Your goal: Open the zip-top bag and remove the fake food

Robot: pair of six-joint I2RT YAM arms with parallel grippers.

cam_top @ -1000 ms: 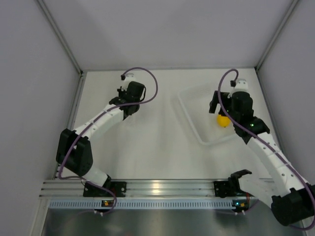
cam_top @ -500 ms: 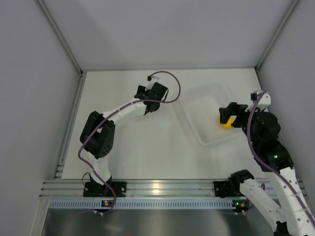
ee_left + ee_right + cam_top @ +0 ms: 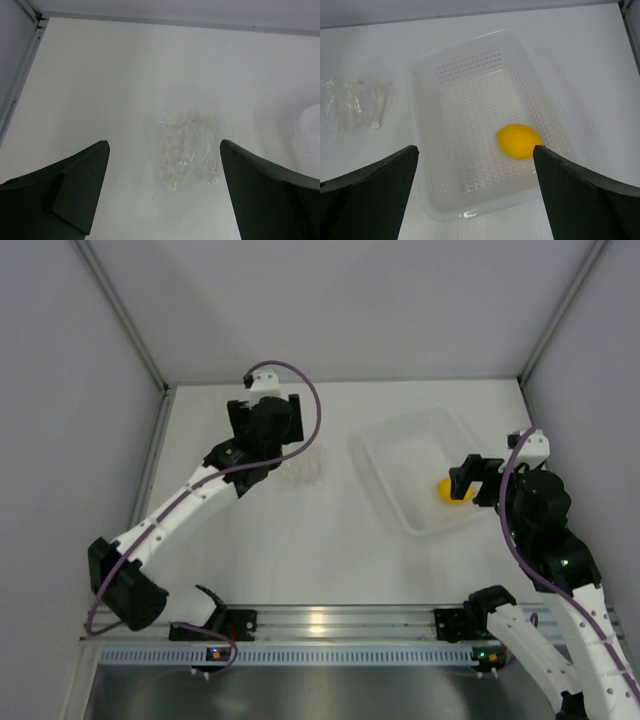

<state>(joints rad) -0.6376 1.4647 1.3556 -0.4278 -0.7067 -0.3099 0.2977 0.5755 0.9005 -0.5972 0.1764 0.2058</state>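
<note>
Left pincer (image 3: 162, 146) released, hanging over the bag (image 3: 189, 152), which lay flat on the desk (image 3: 100, 75). Right pincer (image 3: 475, 150) released too, grasping nothing. Lemon (image 3: 520, 141) sat in tray (image 3: 427, 75), at bag's 3 o'clock.

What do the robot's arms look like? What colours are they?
Both arms are white tubes with chunky black joints. A thin purple cable loops along the left arm, and another runs along the right arm, which shows a small green light. The left tool and right tool each end in two broad, flat black fingers.
</note>
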